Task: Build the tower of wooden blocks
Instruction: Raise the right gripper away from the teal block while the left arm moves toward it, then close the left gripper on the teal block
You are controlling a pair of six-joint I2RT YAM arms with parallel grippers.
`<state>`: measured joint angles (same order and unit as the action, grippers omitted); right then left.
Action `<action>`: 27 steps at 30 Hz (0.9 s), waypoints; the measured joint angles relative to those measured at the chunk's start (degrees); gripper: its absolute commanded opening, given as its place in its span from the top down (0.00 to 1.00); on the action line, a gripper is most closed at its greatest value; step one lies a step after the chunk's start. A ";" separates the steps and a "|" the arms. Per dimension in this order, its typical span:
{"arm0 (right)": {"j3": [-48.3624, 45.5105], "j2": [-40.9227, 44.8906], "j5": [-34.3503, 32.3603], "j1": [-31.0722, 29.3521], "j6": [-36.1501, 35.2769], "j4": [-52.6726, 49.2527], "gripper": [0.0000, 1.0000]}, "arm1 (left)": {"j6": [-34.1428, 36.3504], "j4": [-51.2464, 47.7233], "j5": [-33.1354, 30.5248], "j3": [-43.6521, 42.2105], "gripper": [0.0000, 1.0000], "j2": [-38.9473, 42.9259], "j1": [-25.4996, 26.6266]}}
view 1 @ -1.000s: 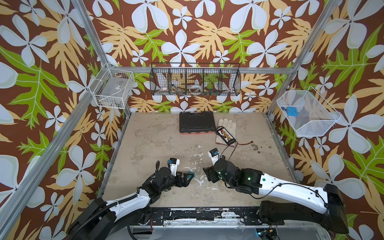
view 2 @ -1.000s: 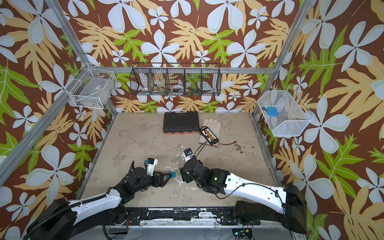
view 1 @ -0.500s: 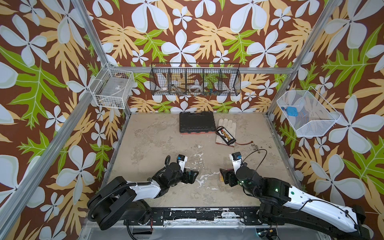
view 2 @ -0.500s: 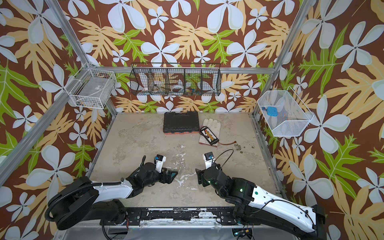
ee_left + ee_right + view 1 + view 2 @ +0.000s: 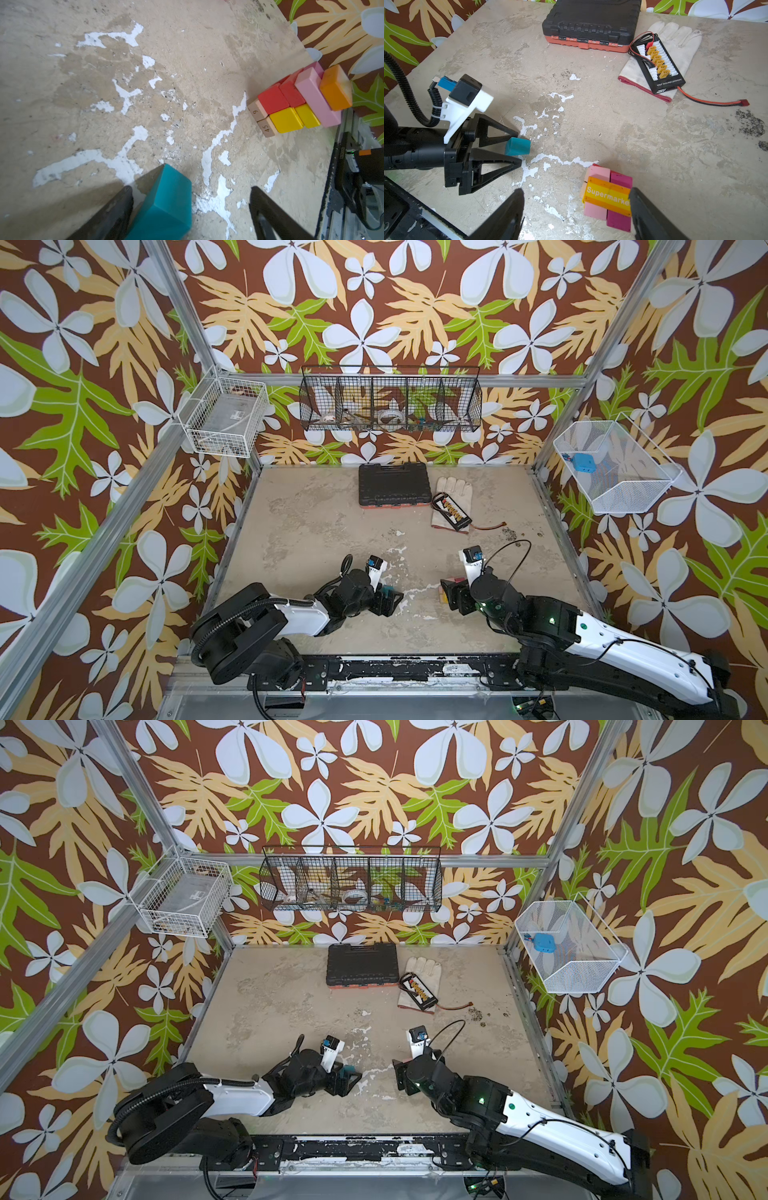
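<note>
Low over the table (image 5: 654,145), the left gripper (image 5: 395,601) has its jaws wide, a teal block (image 5: 166,203) against one finger and clear of the other. Further right, the tower (image 5: 608,195) stands below and beyond the right gripper's (image 5: 575,190) wide jaws.

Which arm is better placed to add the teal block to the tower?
Left: the teal block lies between the jaws of the open left gripper; the right gripper is open by the tower, empty.
</note>
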<state>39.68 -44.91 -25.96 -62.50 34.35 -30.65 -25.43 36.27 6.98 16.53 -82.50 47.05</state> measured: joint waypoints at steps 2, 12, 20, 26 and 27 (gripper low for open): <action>0.26 -0.28 0.00 0.00 -0.15 0.02 0.21 | 0.04 0.35 -0.50 0.39 0.21 -0.85 0.26; 0.39 -0.48 0.02 0.00 -0.61 0.09 0.21 | 1.60 -1.09 -5.18 0.81 0.43 -1.27 4.31; 0.28 -0.26 0.04 0.00 -0.59 0.09 0.21 | 3.17 -1.55 -10.78 0.96 0.53 -1.95 5.55; 0.17 -0.37 0.02 0.00 -0.59 0.09 0.21 | 3.21 -1.79 -12.81 1.49 0.56 -2.54 6.23; 0.17 -0.37 0.02 0.00 -0.59 0.09 0.21 | 3.28 -1.79 -13.09 1.53 0.56 -2.62 6.36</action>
<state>39.86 -45.28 -25.93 -62.50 33.76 -30.57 -22.15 34.48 -6.11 18.06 -85.12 53.41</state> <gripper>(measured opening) 0.787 0.441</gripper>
